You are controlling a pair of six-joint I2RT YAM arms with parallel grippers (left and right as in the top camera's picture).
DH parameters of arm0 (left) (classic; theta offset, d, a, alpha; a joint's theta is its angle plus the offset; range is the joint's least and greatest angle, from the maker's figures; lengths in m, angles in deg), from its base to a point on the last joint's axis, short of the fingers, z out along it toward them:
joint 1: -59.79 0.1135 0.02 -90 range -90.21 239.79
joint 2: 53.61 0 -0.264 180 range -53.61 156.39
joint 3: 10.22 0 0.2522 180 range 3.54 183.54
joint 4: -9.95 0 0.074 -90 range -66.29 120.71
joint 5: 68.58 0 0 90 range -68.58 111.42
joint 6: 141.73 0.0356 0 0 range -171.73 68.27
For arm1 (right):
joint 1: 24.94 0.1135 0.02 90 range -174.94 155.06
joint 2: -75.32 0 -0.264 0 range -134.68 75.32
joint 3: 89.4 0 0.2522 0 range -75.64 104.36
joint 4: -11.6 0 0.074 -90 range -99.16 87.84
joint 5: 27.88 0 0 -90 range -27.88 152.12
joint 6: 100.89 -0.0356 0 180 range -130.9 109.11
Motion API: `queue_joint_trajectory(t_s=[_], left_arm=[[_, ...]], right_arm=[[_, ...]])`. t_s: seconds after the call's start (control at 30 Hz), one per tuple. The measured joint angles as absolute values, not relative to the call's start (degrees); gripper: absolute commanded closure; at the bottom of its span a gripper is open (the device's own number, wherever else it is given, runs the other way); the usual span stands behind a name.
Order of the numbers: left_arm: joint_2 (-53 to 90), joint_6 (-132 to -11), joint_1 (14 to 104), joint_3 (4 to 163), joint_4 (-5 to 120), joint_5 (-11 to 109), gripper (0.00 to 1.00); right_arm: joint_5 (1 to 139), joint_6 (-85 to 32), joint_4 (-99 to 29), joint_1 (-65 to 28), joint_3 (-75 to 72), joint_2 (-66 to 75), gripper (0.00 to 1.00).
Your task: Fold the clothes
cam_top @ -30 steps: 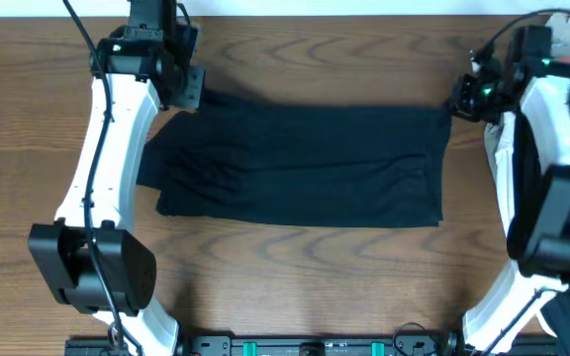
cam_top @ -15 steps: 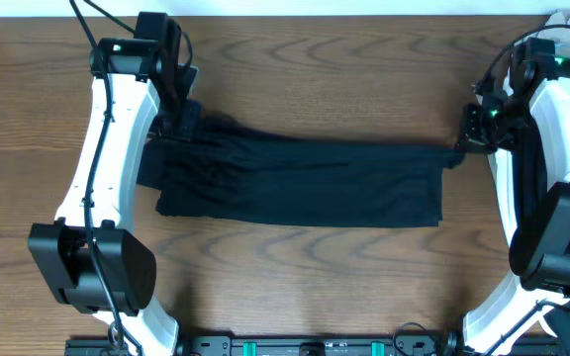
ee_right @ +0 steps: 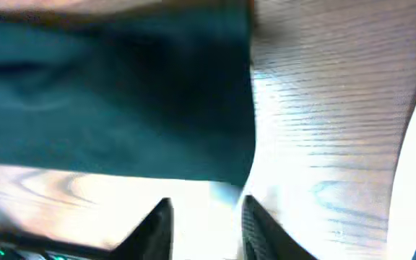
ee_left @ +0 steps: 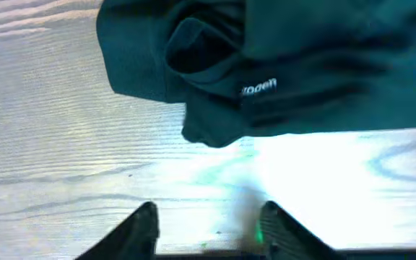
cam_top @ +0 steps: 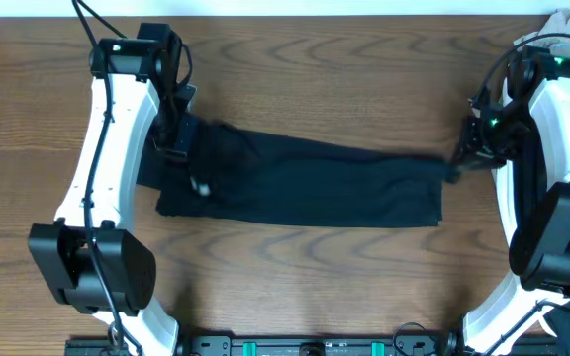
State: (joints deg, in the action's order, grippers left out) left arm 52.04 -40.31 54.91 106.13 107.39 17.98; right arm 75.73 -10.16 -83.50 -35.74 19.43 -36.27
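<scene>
Overhead downward; wrists near, sharing shirt (cam_top: pixel 305 188).

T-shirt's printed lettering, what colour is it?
White lettering on the black T-shirt, clearest in the left wrist view.

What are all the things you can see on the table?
shirt: one, black, lying as a long folded strip across the middle of the table
logo: one, white, printed on the shirt near its left end
table: one, brown wood, under everything
left arm: one, white and black, along the left side
right arm: one, white and black, along the right side
left gripper: one, black, open, just off the shirt's left end, holding nothing
right gripper: one, black, open, by the shirt's right edge, holding nothing
</scene>
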Motion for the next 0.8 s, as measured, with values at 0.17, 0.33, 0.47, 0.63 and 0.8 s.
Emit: queue_joint_trajectory(t_s=[0.17,0.33,0.47,0.63,0.8], left_arm=[[52.0,-40.3,54.9,106.1,106.1,18.0,0.41],[52.0,-41.0,54.9,106.1,100.8,20.8,0.39],[52.1,-41.2,54.9,105.6,95.7,26.7,0.39],[54.0,-41.2,54.9,102.2,89.5,30.0,0.39],[60.3,-41.2,54.9,100.2,84.4,30.9,0.39]], right_arm=[[75.6,-10.0,-83.4,-35.7,19.4,-36.3,0.52],[75.6,-10.0,-82.6,-35.7,19.4,-36.3,0.48],[75.6,-10.4,-80.2,-35.7,19.4,-36.3,0.43],[76.2,-10.5,-78.3,-34.8,19.4,-36.3,0.44],[78.8,-10.6,-75.3,-33.4,18.4,-36.3,0.45]])
